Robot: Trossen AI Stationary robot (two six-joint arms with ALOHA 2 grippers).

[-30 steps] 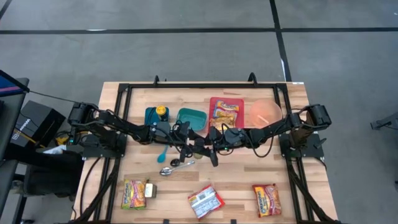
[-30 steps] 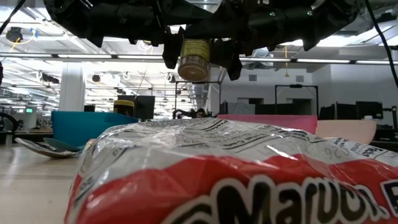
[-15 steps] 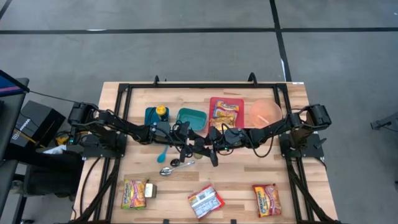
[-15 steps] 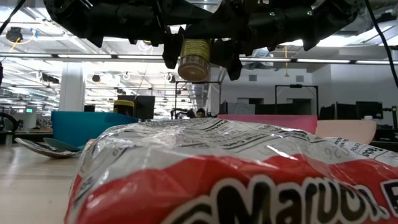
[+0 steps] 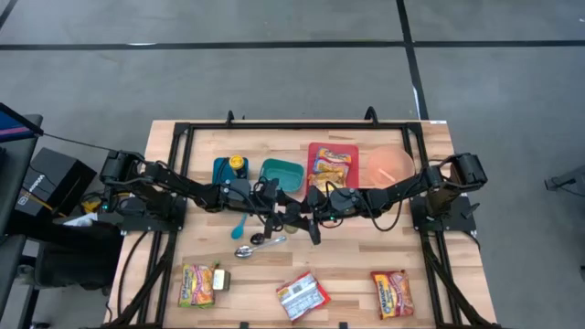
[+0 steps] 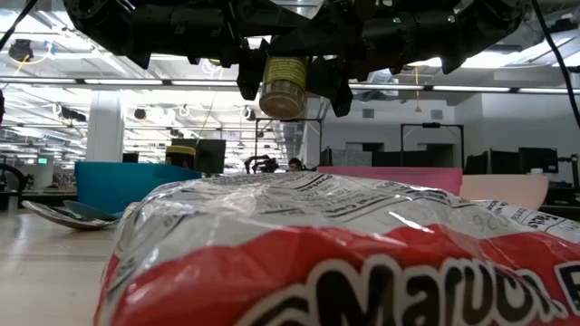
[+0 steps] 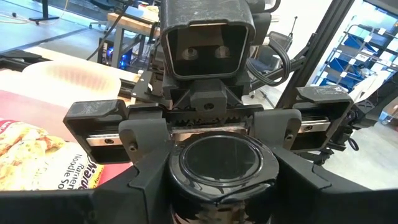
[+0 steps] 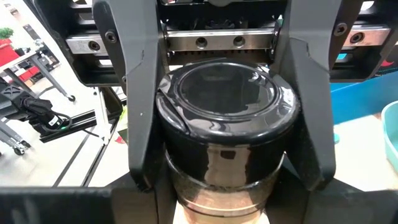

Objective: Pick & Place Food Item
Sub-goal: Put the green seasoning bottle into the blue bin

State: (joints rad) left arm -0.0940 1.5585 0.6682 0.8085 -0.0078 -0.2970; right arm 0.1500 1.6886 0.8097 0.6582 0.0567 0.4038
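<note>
Black-lidded and held in mid-air, the jar sits between both grippers at the middle of the table. The left gripper and right gripper meet nose to nose, each closed around the jar from its own side. In the right wrist view the jar fills the gap between that arm's fingers, with the left gripper's face just behind it. The left wrist view shows the same from the other side: the jar's lid clasped, and the right gripper's camera housing just beyond it.

Below and ahead of the grippers, at the table's near edge, lies a noodle packet, which fills the low view's foreground. Two more packets lie to either side of it. A spoon rests just under the left gripper. Beyond the grippers stand a teal tub, a red tray holding a packet, and a pink bowl.
</note>
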